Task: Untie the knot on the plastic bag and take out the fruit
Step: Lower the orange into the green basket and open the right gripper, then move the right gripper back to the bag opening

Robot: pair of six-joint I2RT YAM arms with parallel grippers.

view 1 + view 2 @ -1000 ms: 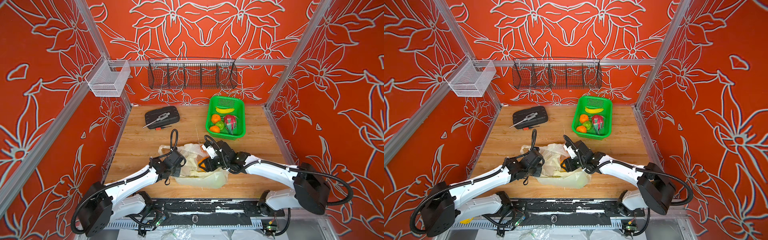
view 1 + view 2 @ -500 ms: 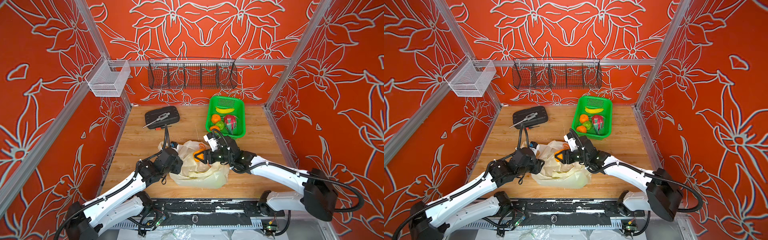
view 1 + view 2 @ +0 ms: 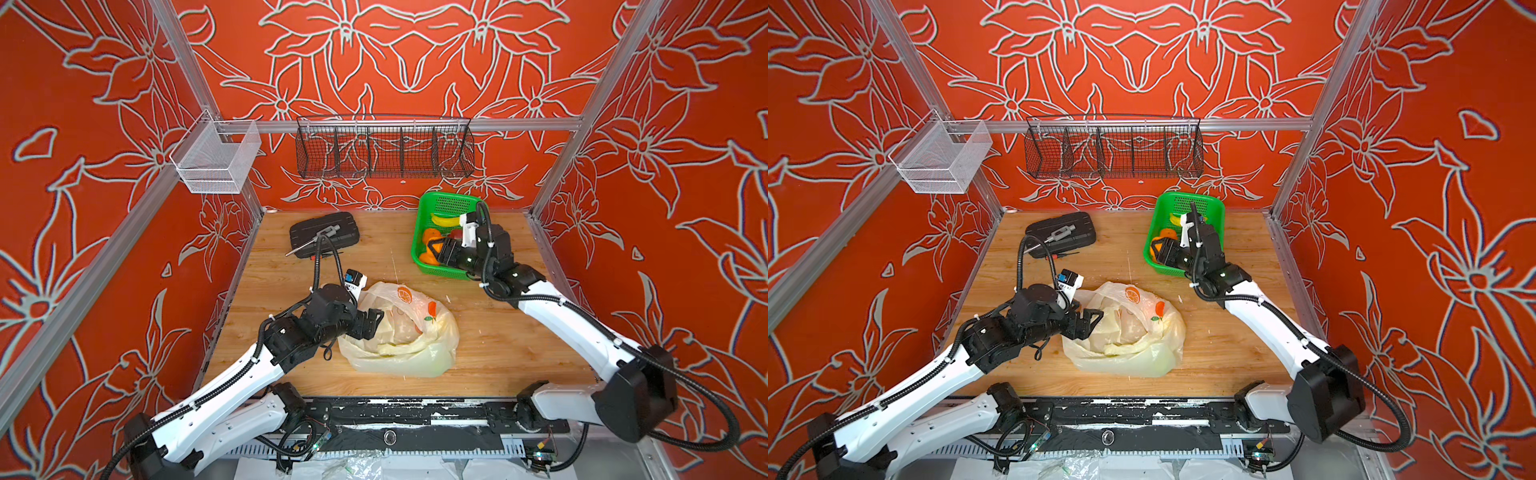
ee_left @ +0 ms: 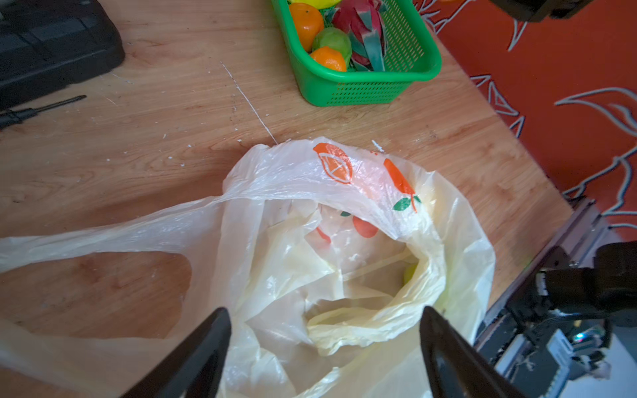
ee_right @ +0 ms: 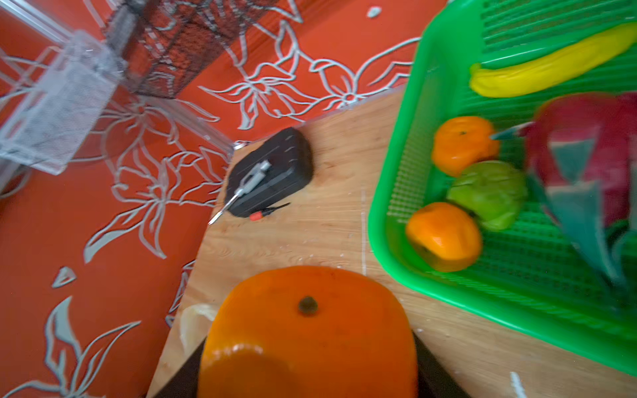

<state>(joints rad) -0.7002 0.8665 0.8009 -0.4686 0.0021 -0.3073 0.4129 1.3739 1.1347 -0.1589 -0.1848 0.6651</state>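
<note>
Meanwhile, on the wooden table [image 3: 482, 345], the plastic bag [image 3: 399, 336] is lying slumped with its mouth gaping upward, one handle loop [image 4: 103, 234] trailing flat across the boards. The left gripper [image 3: 371, 325] is hovering at the edge of the bag nearer its own arm, jaws standing wide apart and gripping nothing. In the left wrist view its two dark fingers [image 4: 206, 344] are straddling the near lip of the bag's mouth (whether they are brushing the film cannot be told). A sliver of yellow-green fruit [image 4: 410, 274] is showing deep among the folds.

Well apart from the bag, toward the back right of the table, the right gripper [image 3: 436, 251] is clamping a toy orange [image 5: 306, 327] between its jaws, holding it at the near-left rim of the green basket [image 3: 424, 208]. Lying in that basket are a second orange [image 5: 463, 144], a third orange [image 5: 444, 236], a green fruit [image 5: 489, 193], a pink dragon fruit [image 5: 586, 138] and a yellow banana [image 5: 551, 65].
</note>
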